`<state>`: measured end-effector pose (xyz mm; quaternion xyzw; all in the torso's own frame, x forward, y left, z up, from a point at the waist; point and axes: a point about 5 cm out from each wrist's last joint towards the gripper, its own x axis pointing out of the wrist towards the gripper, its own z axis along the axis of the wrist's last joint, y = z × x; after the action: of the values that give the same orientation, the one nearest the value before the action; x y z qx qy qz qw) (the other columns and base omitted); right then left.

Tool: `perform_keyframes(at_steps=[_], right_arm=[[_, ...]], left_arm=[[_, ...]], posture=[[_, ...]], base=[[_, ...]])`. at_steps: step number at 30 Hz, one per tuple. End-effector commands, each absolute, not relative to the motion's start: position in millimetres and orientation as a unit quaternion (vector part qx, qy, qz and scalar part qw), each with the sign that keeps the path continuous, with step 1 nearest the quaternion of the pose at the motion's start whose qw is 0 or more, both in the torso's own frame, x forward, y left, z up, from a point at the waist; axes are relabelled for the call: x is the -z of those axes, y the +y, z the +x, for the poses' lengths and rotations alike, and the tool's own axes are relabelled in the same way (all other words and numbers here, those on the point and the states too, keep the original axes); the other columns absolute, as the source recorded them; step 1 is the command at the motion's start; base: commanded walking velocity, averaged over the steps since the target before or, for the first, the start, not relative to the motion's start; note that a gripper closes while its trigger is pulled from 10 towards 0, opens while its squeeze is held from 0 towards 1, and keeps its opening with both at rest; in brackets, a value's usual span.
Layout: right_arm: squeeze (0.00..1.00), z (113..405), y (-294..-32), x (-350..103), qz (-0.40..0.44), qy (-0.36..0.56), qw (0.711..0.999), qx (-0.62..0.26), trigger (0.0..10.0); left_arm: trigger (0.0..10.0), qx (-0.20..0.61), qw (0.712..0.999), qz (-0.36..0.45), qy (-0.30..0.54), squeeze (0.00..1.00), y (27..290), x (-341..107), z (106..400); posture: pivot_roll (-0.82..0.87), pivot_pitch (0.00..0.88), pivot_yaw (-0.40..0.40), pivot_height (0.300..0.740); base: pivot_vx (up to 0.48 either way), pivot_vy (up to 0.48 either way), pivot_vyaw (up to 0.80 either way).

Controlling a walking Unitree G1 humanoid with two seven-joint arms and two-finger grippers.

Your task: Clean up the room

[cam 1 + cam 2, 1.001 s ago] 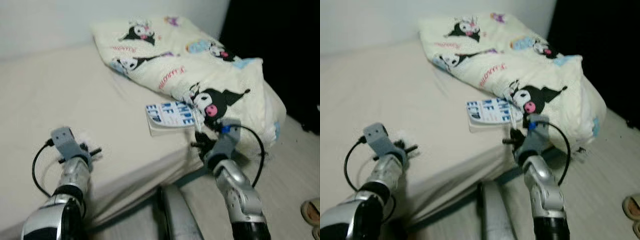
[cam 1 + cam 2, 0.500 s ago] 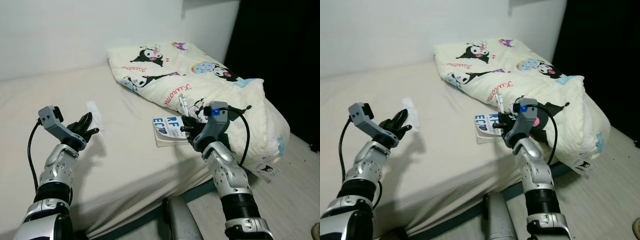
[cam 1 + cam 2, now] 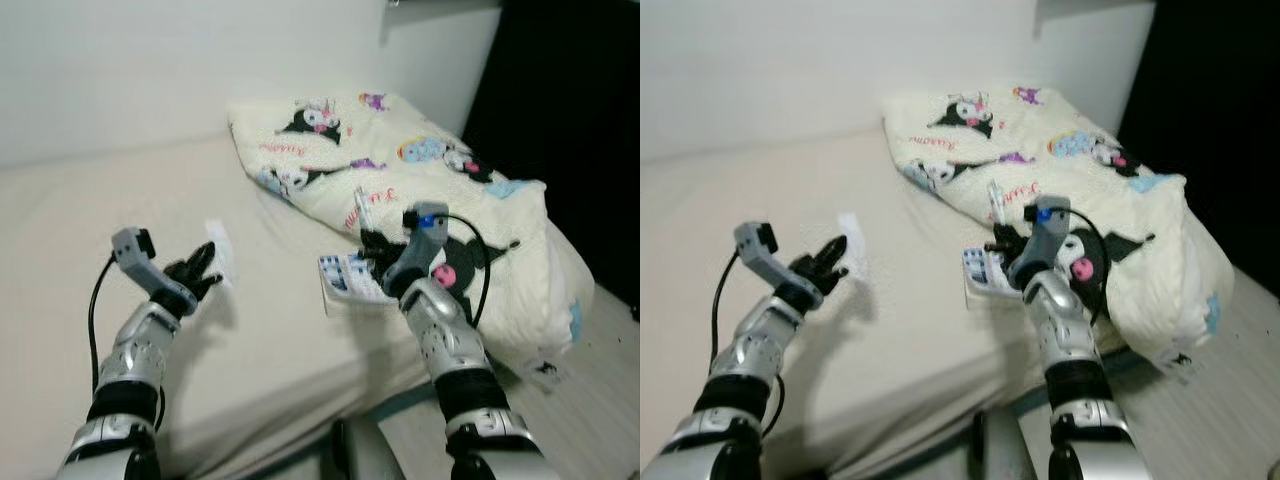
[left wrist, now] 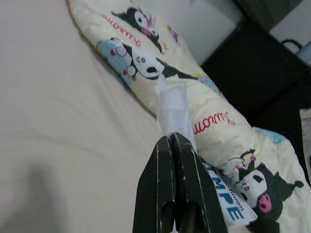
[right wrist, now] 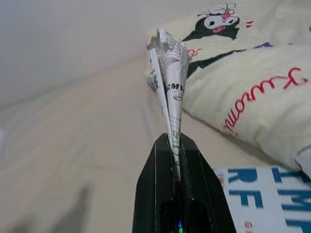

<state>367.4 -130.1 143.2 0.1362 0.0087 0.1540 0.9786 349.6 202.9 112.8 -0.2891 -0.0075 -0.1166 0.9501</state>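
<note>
Two-arm litter pickup at a bed. The left gripper point(image 4: 171, 145), raised above the bed point(image 3: 70, 240), is clamped on a scrap point(image 4: 174, 109) of thin, whitish, translucent film that stands up from the fingertips. The right gripper point(image 5: 175, 145), raised over the bed's near edge, pinches a wrapper point(image 5: 169, 73): printed paper or foil, creased into a narrow cone with a crumpled tip. Beneath the right gripper a booklet point(image 3: 348, 278) with bold blue lettering lies flat on the sheet, just beside the quilt point(image 3: 420, 190).

Step in hand, as judged: both bits of litter are lifted clear of the bed and must be carried to a bin, which cannot be seen here. To do this well, keep both grips firm, since each piece is held only by its lower end and could slip out; move the arms smoothly, and avoid brushing the quilt or dragging the booklet.

Materials: the sheet is smooth, matte beige cloth; the quilt is soft, puffy, cream, printed with cartoon figures, and bunched toward the bed's right side.
</note>
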Motion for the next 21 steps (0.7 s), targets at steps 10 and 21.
perform_keyframes(at_steps=[10, 21], right_arm=[[0.0, 361.6, -132.2, -116.3, 0.14, 0.038, 0.978, -0.152, 10.0], [0.0, 359.8, -135.3, -104.0, 0.133, 0.057, 0.978, -0.151, 10.0]], left_arm=[[10.0, 0.085, 0.958, -0.27, 0.047, 0.0, 199.1, -80.6, 337.8], [10.0, 0.034, 0.96, -0.26, 0.1, 0.0, 210.6, -55.4, 326.3]], posture=[[-0.1, 0.0, -0.01, 0.665], [-0.1, 0.0, -0.016, 0.695]], base=[[0.0, 0.0, 0.0], [0.0, 0.0, 0.0]])
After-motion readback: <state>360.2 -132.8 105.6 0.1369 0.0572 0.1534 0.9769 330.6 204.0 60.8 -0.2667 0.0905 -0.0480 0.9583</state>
